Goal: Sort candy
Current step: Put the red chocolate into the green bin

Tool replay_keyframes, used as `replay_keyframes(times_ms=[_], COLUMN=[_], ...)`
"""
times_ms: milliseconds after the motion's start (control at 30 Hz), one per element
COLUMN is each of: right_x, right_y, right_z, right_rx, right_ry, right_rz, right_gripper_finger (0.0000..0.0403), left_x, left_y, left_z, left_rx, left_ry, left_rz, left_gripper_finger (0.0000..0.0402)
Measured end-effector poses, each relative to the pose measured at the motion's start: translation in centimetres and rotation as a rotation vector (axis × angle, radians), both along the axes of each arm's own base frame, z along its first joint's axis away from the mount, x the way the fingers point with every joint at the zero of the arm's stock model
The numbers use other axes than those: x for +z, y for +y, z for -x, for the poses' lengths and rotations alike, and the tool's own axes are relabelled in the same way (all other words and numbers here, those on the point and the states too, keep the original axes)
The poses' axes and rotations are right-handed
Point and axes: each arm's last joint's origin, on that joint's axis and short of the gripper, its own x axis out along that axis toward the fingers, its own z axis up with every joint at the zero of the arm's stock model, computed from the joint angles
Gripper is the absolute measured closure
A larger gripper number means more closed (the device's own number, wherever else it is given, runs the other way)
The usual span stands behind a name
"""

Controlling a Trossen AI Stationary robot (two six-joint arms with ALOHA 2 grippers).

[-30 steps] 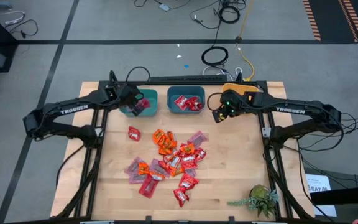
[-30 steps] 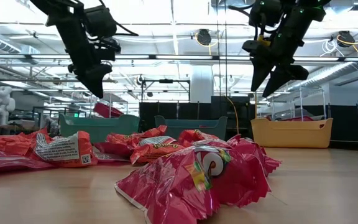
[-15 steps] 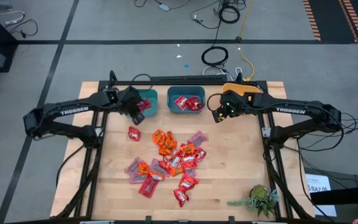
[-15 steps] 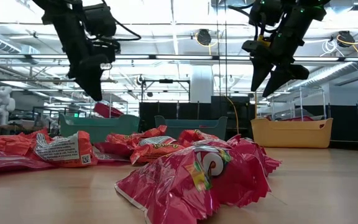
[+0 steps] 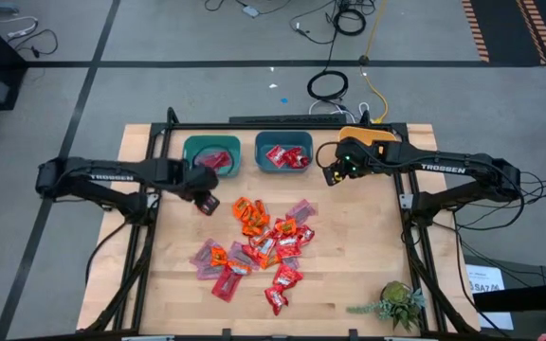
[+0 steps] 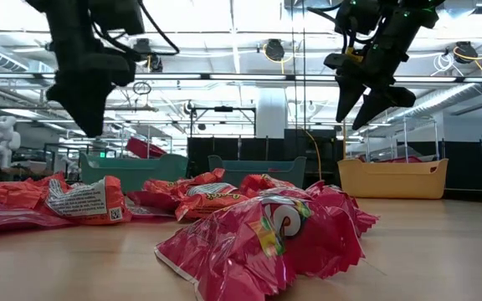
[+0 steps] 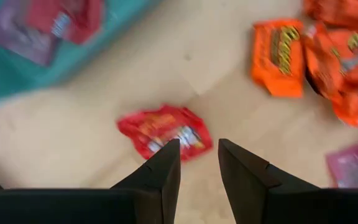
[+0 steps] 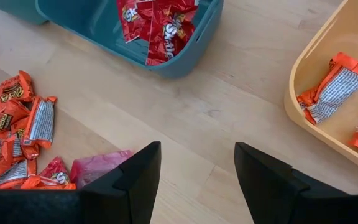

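Observation:
Loose candy (image 5: 263, 242) in red, orange and pinkish wrappers lies heaped mid-table. One red candy (image 5: 204, 203) lies apart, near the left teal bin (image 5: 211, 154). My left gripper (image 5: 200, 192) hovers over that red candy (image 7: 165, 129), pointing down, open by a narrow gap, with nothing between its fingers (image 7: 199, 149). My right gripper (image 5: 335, 173) hangs open and empty (image 8: 197, 155) above bare wood between the middle teal bin (image 5: 283, 154) and the yellow bin (image 5: 368, 140).
The left teal bin holds pinkish and red candy, the middle teal bin (image 8: 185, 56) red candy, the yellow bin (image 8: 303, 68) orange candy. A small plant (image 5: 396, 305) stands at the near right corner. Bare wood lies to the right of the heap.
My left gripper has swung from over the left teal bin toward the table's near edge, and now stands over the lone red candy. Its wrist has rolled and tipped further down on the way.

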Motion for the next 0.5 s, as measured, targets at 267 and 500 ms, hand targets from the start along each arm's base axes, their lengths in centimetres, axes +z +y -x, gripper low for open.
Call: replay_keyframes(times_ms=[267,500], right_x=[0.0,0.0], right_y=[0.0,0.3], right_z=[0.0,-0.2], right_rx=[0.001,0.004], right_ry=[-0.002,-0.013], right_rz=[-0.002,-0.007], right_gripper_finger=[0.0206,0.0206], left_x=[-0.1,-0.1], left_y=[-4.9,-8.9], left_z=[0.6,1.7], left_rx=[-0.001,-0.01], left_ry=[0.014,-0.02], left_rz=[0.042,0.04], left_gripper_finger=[0.0283,0.0283])
